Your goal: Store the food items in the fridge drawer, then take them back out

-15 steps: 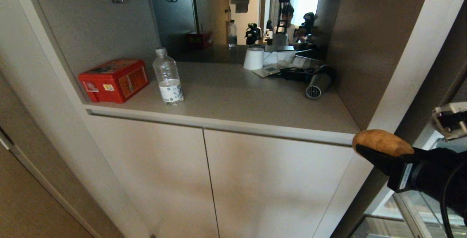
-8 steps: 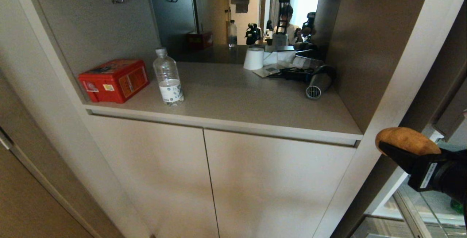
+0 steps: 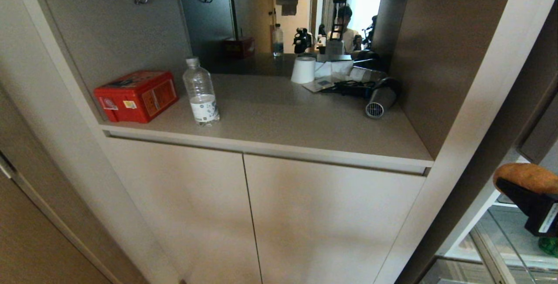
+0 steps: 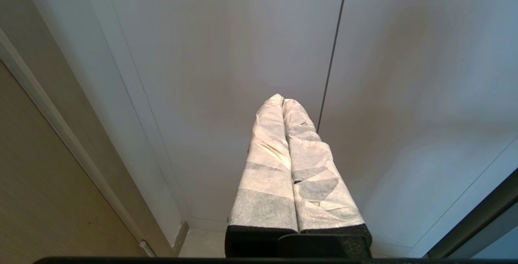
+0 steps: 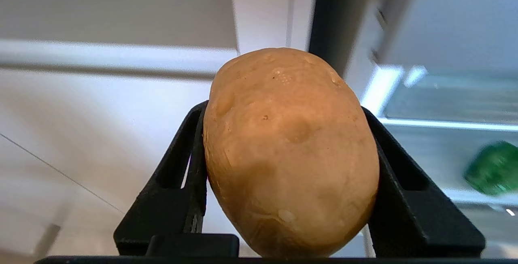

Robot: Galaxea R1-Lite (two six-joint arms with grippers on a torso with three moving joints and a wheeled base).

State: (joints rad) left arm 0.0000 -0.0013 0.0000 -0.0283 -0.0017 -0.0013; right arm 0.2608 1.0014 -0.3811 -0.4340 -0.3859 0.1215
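At the far right edge of the head view, the right end effector [image 3: 532, 188] grips the potato [image 3: 525, 176], a golden-brown roundish lump, in mid-air beside the cabinet's right upright and above the glass shelving of the open fridge [image 3: 501, 227]. In the right wrist view the potato [image 5: 289, 150] fills the space between the two black fingers [image 5: 182, 175], which press against its opposite sides. Beyond it, inside the lit fridge interior, the green bell pepper [image 5: 494, 169] lies on a shelf or compartment; which one cannot be told. A sliver of the same green shows at the lower right corner of the head view [image 3: 550, 245], below the end effector.

The left end effector [image 4: 282, 103] appears only in the left wrist view, its two fingers, wrapped in white tape, pressed together with no gap and nothing between them. It points at the pale cabinet doors [image 4: 226, 73], close to the seam between them, without touching.

On the grey surface [image 3: 283, 118] of the niche above the doors stand a red tin box [image 3: 136, 96] at the left, a clear water bottle [image 3: 201, 92] just beside it, a white cup [image 3: 303, 69] farther back, and a hair dryer [image 3: 380, 97] with its black cord at the right. The mirror [image 3: 305, 18] behind reflects a person and equipment.
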